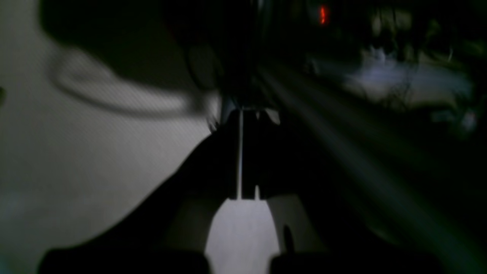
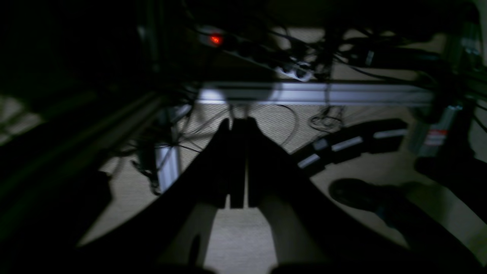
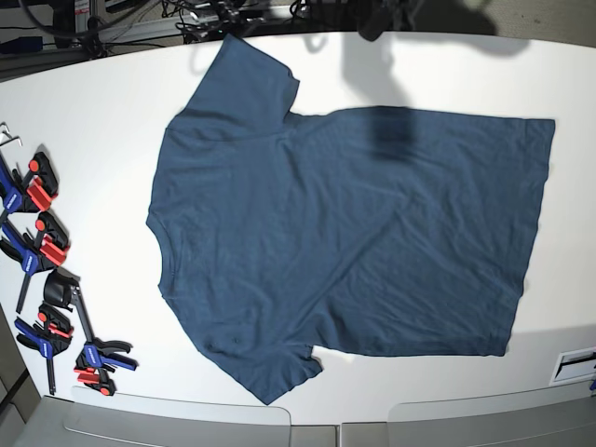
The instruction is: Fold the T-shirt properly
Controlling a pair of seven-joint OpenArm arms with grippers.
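Note:
The dark navy T-shirt (image 3: 345,233) lies spread flat on the white table (image 3: 93,121). Its neck is at the left, its hem at the right, one sleeve toward the back left and the other at the front. Neither wrist view shows any cloth. My left gripper (image 1: 243,112) is shut with nothing between its dark fingers; behind it is a blurred pale floor. My right gripper (image 2: 239,121) is also shut and empty, aimed at a floor with cables. In the base view only dark arm parts show at the top edge, beyond the shirt.
Several red and blue clamps (image 3: 42,242) lie along the table's left edge. A white label (image 3: 577,363) sits at the front right corner. An aluminium rail (image 2: 315,93), tangled cables and a power strip with a red light (image 2: 215,39) fill the right wrist view.

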